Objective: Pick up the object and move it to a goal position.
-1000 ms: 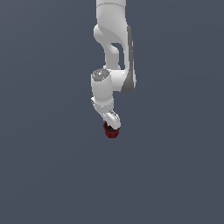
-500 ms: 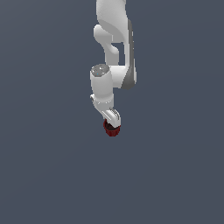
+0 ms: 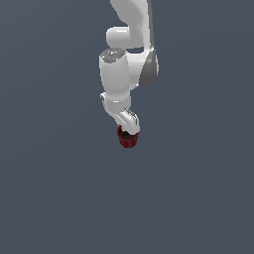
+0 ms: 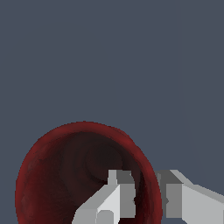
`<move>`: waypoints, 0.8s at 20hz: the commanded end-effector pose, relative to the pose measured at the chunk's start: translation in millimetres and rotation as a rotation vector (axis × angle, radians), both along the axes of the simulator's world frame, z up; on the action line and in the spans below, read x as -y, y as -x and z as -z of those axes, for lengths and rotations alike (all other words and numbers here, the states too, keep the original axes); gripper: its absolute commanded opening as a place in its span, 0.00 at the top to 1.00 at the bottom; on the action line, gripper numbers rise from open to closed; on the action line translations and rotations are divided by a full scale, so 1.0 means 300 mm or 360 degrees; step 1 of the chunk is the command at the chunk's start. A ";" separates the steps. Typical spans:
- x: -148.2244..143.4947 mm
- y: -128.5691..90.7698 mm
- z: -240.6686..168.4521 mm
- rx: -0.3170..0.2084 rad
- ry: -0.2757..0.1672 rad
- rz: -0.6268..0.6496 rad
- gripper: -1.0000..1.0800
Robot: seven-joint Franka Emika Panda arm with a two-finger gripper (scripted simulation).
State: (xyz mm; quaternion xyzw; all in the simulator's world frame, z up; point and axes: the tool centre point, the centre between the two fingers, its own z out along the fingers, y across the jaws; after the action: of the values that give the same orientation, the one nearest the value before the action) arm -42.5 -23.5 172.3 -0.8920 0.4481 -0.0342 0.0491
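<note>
Gripping the cup's wall, the hand [image 4: 146,199] points down from the single white arm [image 3: 121,69]: the wrist view shows one finger [image 4: 120,194] inside the dark bowl and the other just outside the rim, so the fingers pinch the rim between them rather than spanning the whole body. That probably suits the shape — a thick rim gives two flat pads something firm to bite on.

One cup [image 3: 128,138] is present, dark red with ribbed sides, seen in the exterior view at about six o'clock from the wrist, right under the fingertips. It hangs in the air, higher than in the earlier pictures; there is no clear shadow.

No goal marker shows in either view.
</note>
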 end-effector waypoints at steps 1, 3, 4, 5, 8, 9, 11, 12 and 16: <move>-0.003 -0.009 -0.096 0.0006 0.0001 0.0001 1.00; -0.006 -0.014 -0.168 0.0006 0.0002 0.0002 1.00; -0.008 -0.017 -0.205 0.0006 0.0003 0.0002 1.00; -0.010 -0.020 -0.240 0.0006 0.0003 0.0002 1.00; -0.015 -0.030 -0.347 0.0006 0.0003 0.0002 1.00; -0.016 -0.033 -0.382 0.0006 0.0003 0.0002 1.00; -0.020 -0.040 -0.452 0.0006 0.0003 0.0002 1.00; -0.022 -0.043 -0.485 0.0006 0.0003 0.0002 1.00; -0.030 -0.056 -0.602 0.0006 0.0002 0.0000 1.00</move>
State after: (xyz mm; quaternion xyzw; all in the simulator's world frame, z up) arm -27.0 -15.2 338.2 -0.8919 0.4481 -0.0354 0.0487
